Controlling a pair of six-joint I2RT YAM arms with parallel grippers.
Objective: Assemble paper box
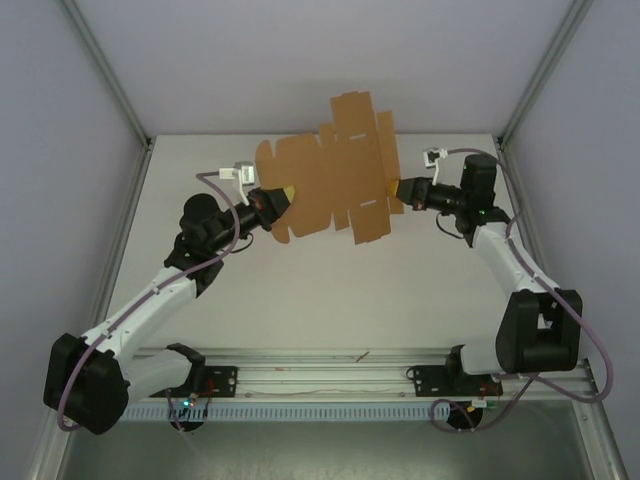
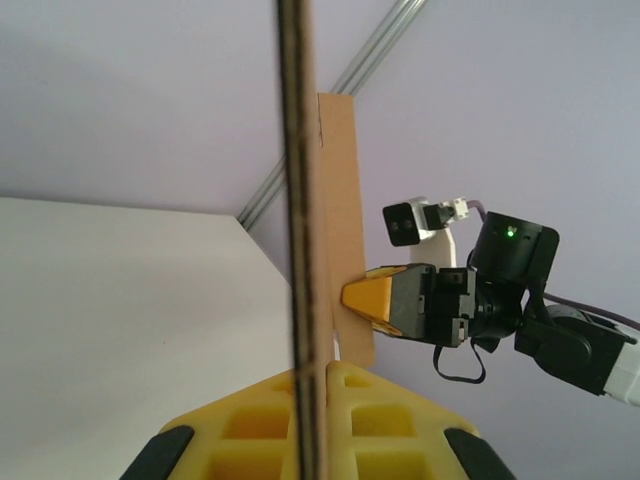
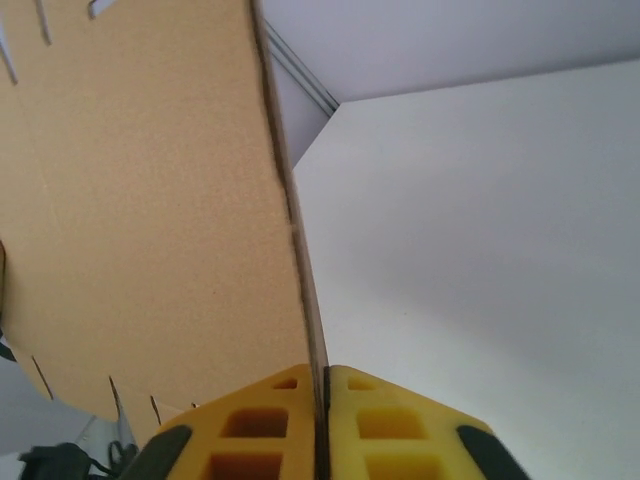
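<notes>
I see the box (image 1: 335, 170), still a flat die-cut sheet with flaps and slits, hanging between my two grippers above the table (image 1: 330, 300). The left gripper (image 1: 283, 193) is clamped on the sheet's left edge. From its wrist camera the sheet (image 2: 297, 200) runs edge-on straight out from between the closed yellow pads (image 2: 260, 420). The right gripper (image 1: 397, 188) is clamped on the opposite edge. In its wrist view the brown face (image 3: 150, 200) spreads to the left of the tips (image 3: 322, 375), and the edge is pinched in the seam. From the left wrist I can also see the right gripper (image 2: 352, 297) biting a flap beyond the sheet.
</notes>
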